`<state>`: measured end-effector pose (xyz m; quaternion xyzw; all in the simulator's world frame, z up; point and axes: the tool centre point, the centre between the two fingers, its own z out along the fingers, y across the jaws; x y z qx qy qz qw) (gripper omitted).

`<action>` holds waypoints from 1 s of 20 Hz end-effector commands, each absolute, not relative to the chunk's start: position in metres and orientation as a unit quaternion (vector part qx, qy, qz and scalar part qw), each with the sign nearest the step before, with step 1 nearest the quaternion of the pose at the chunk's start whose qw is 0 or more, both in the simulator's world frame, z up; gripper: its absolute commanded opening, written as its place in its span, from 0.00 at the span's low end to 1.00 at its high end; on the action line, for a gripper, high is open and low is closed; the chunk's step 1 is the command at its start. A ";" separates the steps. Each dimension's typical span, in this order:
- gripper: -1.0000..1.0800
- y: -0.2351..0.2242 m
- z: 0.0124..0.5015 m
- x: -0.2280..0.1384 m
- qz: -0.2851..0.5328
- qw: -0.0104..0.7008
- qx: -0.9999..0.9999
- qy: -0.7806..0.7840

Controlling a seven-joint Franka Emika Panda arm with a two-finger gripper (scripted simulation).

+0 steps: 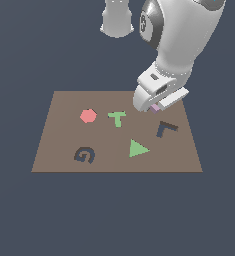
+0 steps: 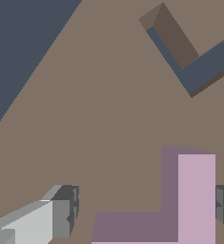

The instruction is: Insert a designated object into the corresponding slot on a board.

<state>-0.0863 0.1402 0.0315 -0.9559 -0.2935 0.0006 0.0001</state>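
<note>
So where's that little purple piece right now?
In the exterior view the lilac L sits under the hand, on the board near the dark L slot.

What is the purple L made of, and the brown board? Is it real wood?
Hard to say, since this is a simulator's render. The purple L looks like smooth matte plastic: one flat lilac colour, sharp edges, no shine or grain. The brown board could be wood or card, but it shows no grain, only even matte brown. The L-shaped slot cut in it has brown walls too, so the board looks solid throughout.
</note>
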 end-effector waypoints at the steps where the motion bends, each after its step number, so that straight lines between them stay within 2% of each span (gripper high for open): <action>1: 0.00 0.140 0.030 -0.086 0.000 0.000 -0.956 -0.294; 20: 0.00 0.141 0.034 -0.085 0.000 0.000 -0.958 -0.288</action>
